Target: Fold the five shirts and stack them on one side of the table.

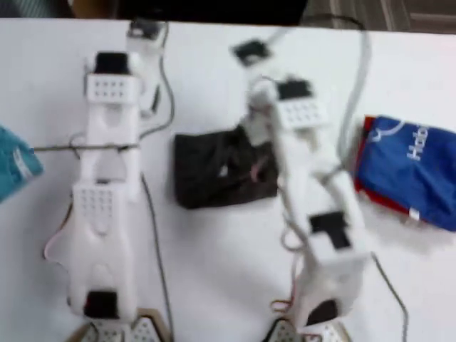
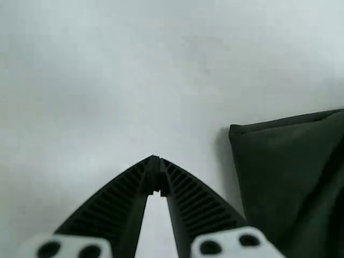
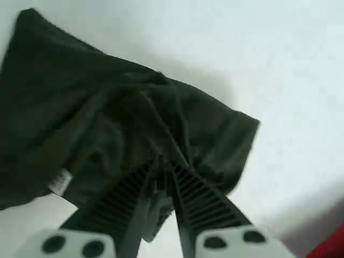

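A black shirt (image 1: 221, 171) lies partly folded in the middle of the table. In the right wrist view its cloth (image 3: 107, 107) bunches into creases that run toward my right gripper (image 3: 161, 166), which is shut on a fold of it. In the high view the right gripper (image 1: 258, 135) sits at the shirt's far right corner. My left gripper (image 2: 155, 164) is shut with nothing in it, low over bare table, with the black shirt's straight edge (image 2: 290, 172) off to one side. A folded blue shirt (image 1: 410, 171) rests on a red one (image 1: 369, 189) at the right side.
A teal shirt (image 1: 16, 167) lies at the table's left edge. Cables (image 1: 160, 235) trail across the table between the arms and beside the right arm (image 1: 328, 235). The left arm (image 1: 107, 142) stretches along the left side. A red corner (image 3: 334, 244) of cloth shows in the right wrist view.
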